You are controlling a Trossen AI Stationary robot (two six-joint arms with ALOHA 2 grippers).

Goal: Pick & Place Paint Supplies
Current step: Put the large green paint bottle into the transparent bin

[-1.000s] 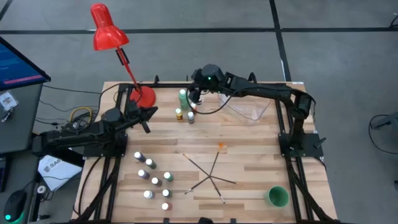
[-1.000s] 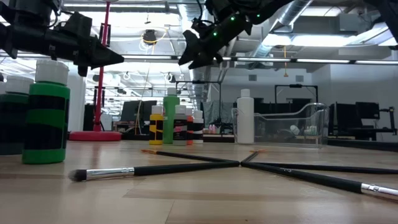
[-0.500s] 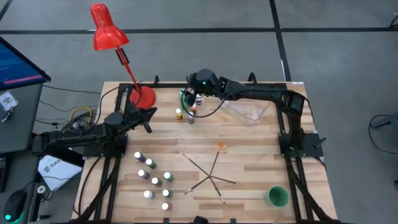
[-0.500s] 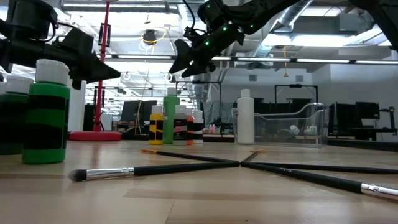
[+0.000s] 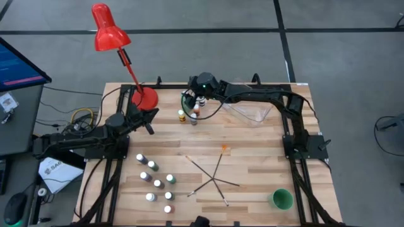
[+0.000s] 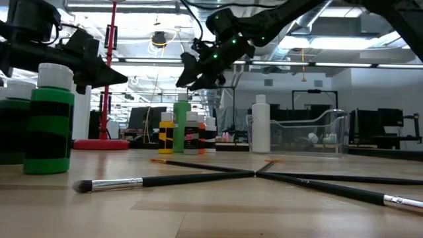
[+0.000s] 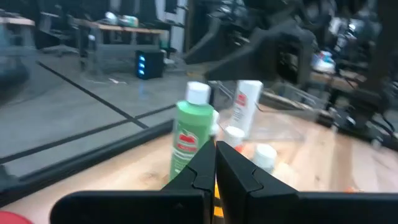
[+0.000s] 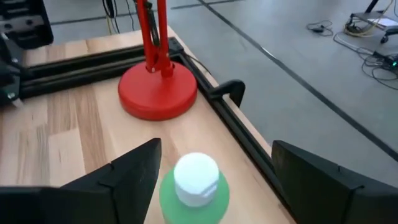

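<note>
The tall green bottle [image 8: 194, 186] with a white cap stands upright on the table near its far edge, also seen in the low view [image 6: 181, 125] and left wrist view [image 7: 189, 140]. My right gripper [image 8: 211, 186] hovers open just above it, one finger on either side of the cap without touching. A tall white bottle [image 6: 260, 125] and small bottles [image 6: 192, 135] stand beside it. More small white-capped bottles [image 5: 154, 176] stand at the near left. Thin dark paintbrushes [image 5: 214, 176] lie crossed mid-table. My left gripper [image 5: 149, 128] is shut, above the table's left side.
A red lamp's base [image 5: 146, 98] sits at the far left, close to the green bottle. The clear plastic tub [image 5: 252, 112] stands at the far right, beside the bottles. A green cup [image 5: 281, 199] stands at the near right corner.
My right gripper has come down and toward the table's left, from beside the bottles to just over the tall green bottle, staying open. My left gripper has sunk a little.
</note>
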